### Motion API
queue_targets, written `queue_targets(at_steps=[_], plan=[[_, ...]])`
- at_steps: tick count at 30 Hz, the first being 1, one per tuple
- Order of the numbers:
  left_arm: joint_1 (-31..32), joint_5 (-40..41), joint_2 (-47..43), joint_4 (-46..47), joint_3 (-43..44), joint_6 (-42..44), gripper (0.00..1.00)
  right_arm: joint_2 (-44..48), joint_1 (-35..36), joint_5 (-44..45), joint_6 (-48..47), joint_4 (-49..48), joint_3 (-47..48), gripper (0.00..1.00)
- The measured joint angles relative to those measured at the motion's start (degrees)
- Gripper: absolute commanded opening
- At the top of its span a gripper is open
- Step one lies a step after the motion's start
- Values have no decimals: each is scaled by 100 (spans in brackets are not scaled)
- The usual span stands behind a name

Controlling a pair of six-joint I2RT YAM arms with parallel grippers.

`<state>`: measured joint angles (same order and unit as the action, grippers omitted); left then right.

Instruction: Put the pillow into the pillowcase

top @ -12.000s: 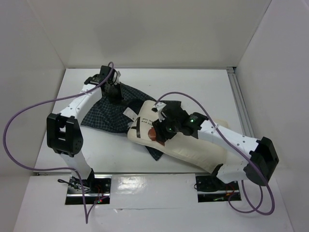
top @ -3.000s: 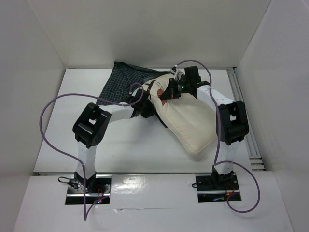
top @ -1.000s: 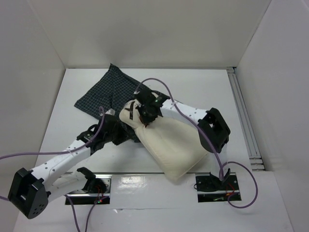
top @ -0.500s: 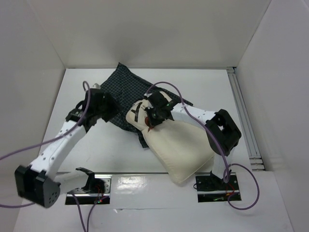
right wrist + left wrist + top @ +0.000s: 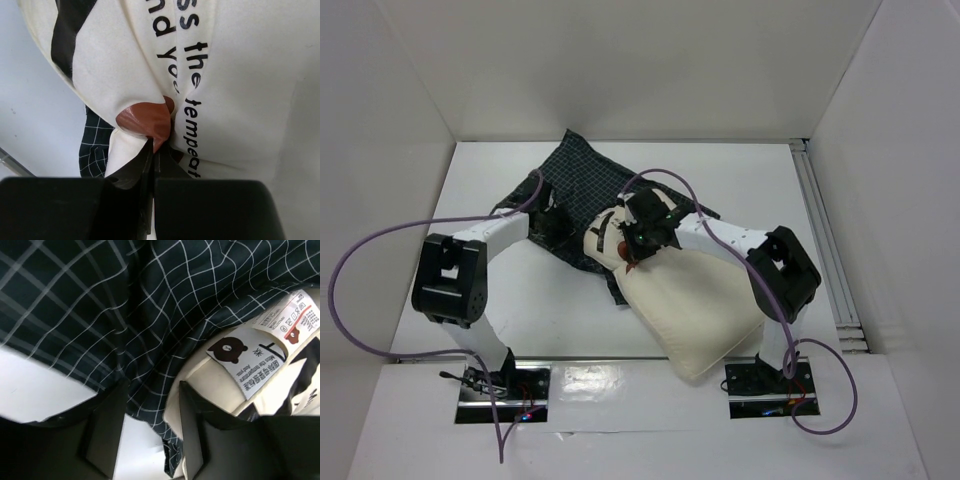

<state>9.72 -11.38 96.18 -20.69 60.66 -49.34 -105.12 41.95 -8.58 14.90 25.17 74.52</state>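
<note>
The pillowcase [image 5: 582, 180] lies crumpled toward the far edge of the tabletop [image 5: 770, 190], left of the middle, with one corner up against the back wall [image 5: 620, 70]. The pillow [image 5: 690, 300] runs slantwise from there down to the near edge, close by the right arm's base. Its far end rests on the checked cloth, and a strip of that cloth peeks out from under its left side.

The right arm lies along the pillow. The right gripper [image 5: 154, 150] has its jaws pressed together on a pinched-up fold of the pillow, right at the brown print. Its purple cable [image 5: 670, 180] arches over that spot. The left gripper [image 5: 150, 390] sits low at the case's near hem with its jaws spread, and the hem and the pillow's edge lie in the gap. A tag with a bear face [image 5: 245, 362] hangs beside it on the pillow's end. The left arm's cable [image 5: 380, 245] swings wide over the left edge.

A metal rail [image 5: 825, 250] lines the right edge. White tabletop shows at the far right corner and along the left near side.
</note>
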Motion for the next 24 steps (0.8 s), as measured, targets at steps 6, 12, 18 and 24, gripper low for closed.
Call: queue_targets(at_steps=[6, 12, 18, 24], plan=[[-31, -874, 505, 374, 48, 256, 54, 22, -35, 13, -42, 70, 7, 0], [-26, -1335, 780, 634, 48, 302, 55, 136, -114, 11, -96, 280, 13, 0], [111, -1709, 1038, 837, 55, 341, 2, 413, -385, -341, -131, 485, -46, 0], [334, -1928, 1226, 835, 50, 479, 55, 555, -588, -516, -140, 579, -96, 0]])
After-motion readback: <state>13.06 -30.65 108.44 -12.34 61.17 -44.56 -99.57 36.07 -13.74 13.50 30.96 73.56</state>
